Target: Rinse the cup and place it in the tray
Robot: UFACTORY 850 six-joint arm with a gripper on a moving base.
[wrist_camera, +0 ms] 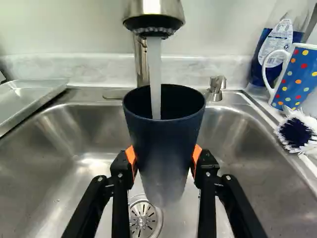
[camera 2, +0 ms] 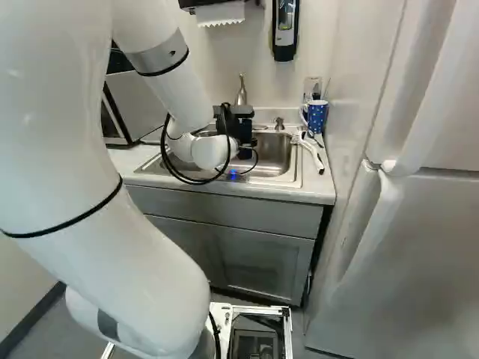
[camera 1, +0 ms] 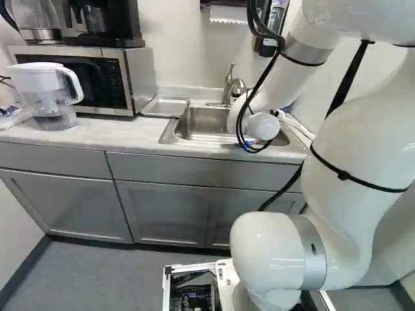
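Observation:
Over the sink, my gripper [camera 2: 245, 142] shows partly in the right base view, behind the white wrist of the arm. In the wrist view both orange pads of my gripper [wrist_camera: 164, 161] press the dark blue cup [wrist_camera: 164, 144] from two sides, so it is shut on the cup. The cup stands upright above the drain of the steel sink [wrist_camera: 64, 148], its mouth under the faucet [wrist_camera: 154, 15]. A stream of water falls into it. The metal tray [camera 1: 165, 106] lies left of the sink, between it and the microwave.
A dotted mug [wrist_camera: 297, 74], a soap bottle [wrist_camera: 275, 47] and a scrub brush [wrist_camera: 295, 133] sit at the sink's right side. A microwave [camera 1: 97, 81] and a water pitcher [camera 1: 48, 94] stand farther left on the counter. The fridge [camera 2: 419, 247] rises at the right.

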